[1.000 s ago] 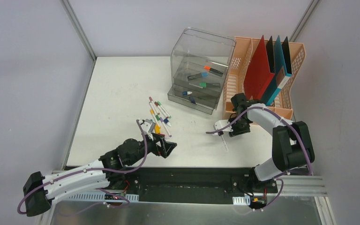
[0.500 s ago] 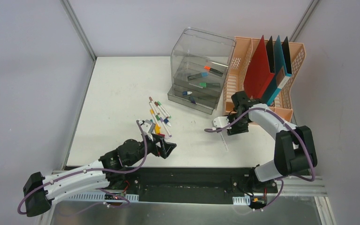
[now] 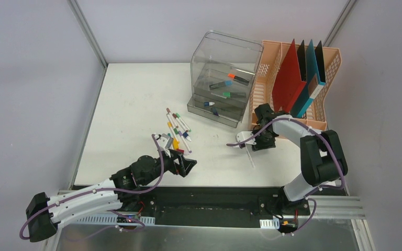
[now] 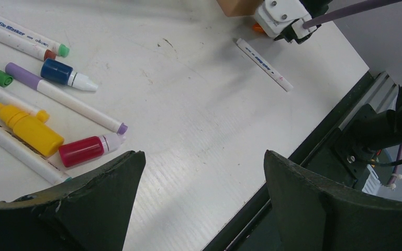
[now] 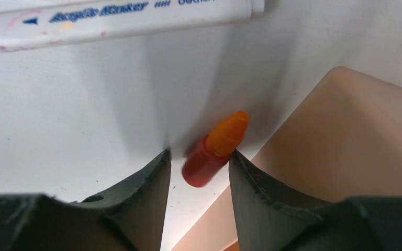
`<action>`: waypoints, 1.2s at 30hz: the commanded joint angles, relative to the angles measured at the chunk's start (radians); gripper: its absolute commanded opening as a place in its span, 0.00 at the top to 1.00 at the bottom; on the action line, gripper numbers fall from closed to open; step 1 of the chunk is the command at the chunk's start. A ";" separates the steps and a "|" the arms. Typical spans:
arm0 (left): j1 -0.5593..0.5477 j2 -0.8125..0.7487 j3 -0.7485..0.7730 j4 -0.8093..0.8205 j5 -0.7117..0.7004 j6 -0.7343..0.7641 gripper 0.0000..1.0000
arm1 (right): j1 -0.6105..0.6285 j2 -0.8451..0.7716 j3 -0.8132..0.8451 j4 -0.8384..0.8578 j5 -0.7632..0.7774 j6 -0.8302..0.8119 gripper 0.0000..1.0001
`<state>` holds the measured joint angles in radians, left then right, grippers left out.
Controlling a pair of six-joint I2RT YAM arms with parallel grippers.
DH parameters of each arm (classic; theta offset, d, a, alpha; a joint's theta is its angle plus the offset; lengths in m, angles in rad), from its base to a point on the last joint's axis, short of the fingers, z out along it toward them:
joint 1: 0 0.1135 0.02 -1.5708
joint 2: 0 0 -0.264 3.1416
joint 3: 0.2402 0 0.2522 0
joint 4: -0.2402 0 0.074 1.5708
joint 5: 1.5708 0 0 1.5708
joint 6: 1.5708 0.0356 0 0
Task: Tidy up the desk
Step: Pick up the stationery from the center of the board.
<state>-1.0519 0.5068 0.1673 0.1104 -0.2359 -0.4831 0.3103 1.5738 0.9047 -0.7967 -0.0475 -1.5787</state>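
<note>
The white desk (image 3: 131,104) holds a cluster of markers and small bottles (image 3: 177,130) near its middle front. My left gripper (image 3: 188,164) hovers open and empty just in front of that cluster; in the left wrist view (image 4: 204,157) a red bottle (image 4: 86,149) and a yellow bottle (image 4: 29,128) lie by its left finger. My right gripper (image 3: 261,142) points down beside the peach file rack (image 3: 293,89). Its jaws (image 5: 200,154) stand narrowly apart around a small red bottle with an orange cap (image 5: 214,151) lying on the desk. A white marker (image 3: 249,156) lies just beside it.
A clear drawer box (image 3: 222,78) with several markers inside stands at the back centre. The rack holds a red folder (image 3: 288,78) and dark and teal folders. The rack's corner (image 5: 345,141) is right next to my right fingers. The black front rail (image 3: 214,198) runs below.
My right gripper has shifted slightly left and farther back, toward the rack's corner. The left arm and the markers have not moved.
</note>
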 commanded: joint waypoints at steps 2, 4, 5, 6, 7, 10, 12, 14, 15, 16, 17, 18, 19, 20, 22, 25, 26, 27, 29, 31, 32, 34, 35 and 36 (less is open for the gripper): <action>0.007 -0.017 -0.009 0.009 0.003 -0.012 0.12 | 0.004 0.037 -0.001 0.051 0.031 0.021 0.56; 0.006 -0.018 -0.011 0.007 0.004 -0.012 0.12 | 0.005 0.049 -0.007 0.050 0.032 0.030 0.60; 0.006 -0.020 -0.011 0.006 0.004 -0.012 0.12 | 0.008 0.055 -0.006 0.045 0.031 0.039 0.64; 0.005 -0.021 -0.011 0.006 0.004 -0.012 0.12 | 0.010 0.060 -0.005 0.038 0.029 0.048 0.67; 0.005 -0.022 -0.010 0.004 0.003 -0.012 0.12 | 0.011 0.067 -0.001 0.027 0.026 0.060 0.72; 0.006 -0.024 -0.011 0.004 0.002 -0.014 0.12 | 0.019 0.091 0.021 -0.018 0.012 0.115 0.85; 0.006 -0.025 -0.011 0.004 0.002 -0.015 0.12 | 0.021 0.098 0.019 -0.031 0.001 0.135 0.88; 0.007 -0.024 -0.011 0.005 0.002 -0.015 0.12 | 0.025 0.087 0.001 -0.020 0.007 0.146 0.88; 0.007 -0.024 -0.011 0.003 0.002 -0.015 0.12 | 0.027 0.080 -0.004 -0.017 0.009 0.152 0.88; 0.006 -0.024 -0.011 0.004 0.002 -0.015 0.12 | 0.028 0.073 -0.006 -0.020 0.006 0.160 0.88; 0.006 -0.024 -0.011 0.005 0.002 -0.017 0.12 | 0.028 0.064 -0.006 -0.024 0.001 0.167 0.89; 0.006 -0.023 -0.011 0.005 0.001 -0.016 0.12 | 0.027 0.054 -0.005 -0.030 -0.003 0.175 0.90; 0.007 -0.021 -0.010 0.005 0.001 -0.016 0.12 | 0.028 0.043 -0.004 -0.036 -0.008 0.183 0.90; 0.006 -0.021 -0.009 0.006 0.001 -0.017 0.11 | 0.027 0.028 0.000 -0.044 -0.015 0.192 0.90; 0.005 -0.018 -0.009 0.009 0.001 -0.017 0.12 | 0.029 -0.011 0.015 -0.068 -0.039 0.221 0.92; 0.006 -0.015 -0.010 0.016 -0.001 -0.018 0.11 | 0.029 -0.055 0.061 -0.127 -0.087 0.288 0.95; 0.007 -0.013 -0.011 0.020 -0.002 -0.018 0.12 | 0.029 -0.071 0.073 -0.145 -0.104 0.307 0.95; 0.007 -0.010 -0.010 0.023 -0.002 -0.018 0.11 | 0.030 -0.089 0.082 -0.158 -0.121 0.324 0.96; 0.006 -0.005 -0.011 0.028 -0.003 -0.018 0.11 | 0.029 -0.124 0.099 -0.195 -0.157 0.344 0.98; 0.007 -0.003 -0.011 0.032 -0.003 -0.020 0.11 | 0.030 -0.160 0.118 -0.233 -0.204 0.359 1.00; 0.006 -0.002 -0.011 0.036 -0.004 -0.020 0.11 | 0.031 -0.176 0.129 -0.247 -0.239 0.368 1.00; 0.006 -0.001 -0.011 0.038 -0.005 -0.020 0.11 | 0.036 -0.210 0.148 -0.264 -0.284 0.402 1.00; 0.006 -0.001 -0.011 0.039 -0.006 -0.020 0.11 | 0.039 -0.226 0.159 -0.269 -0.307 0.416 1.00; 0.006 0.000 -0.011 0.040 -0.007 -0.020 0.11 | 0.042 -0.241 0.171 -0.273 -0.328 0.429 1.00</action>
<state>-1.0519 0.5037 0.1642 0.0975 -0.2363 -0.4881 0.3382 1.4090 1.0107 -1.0058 -0.2298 -1.2274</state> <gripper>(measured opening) 0.887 0.262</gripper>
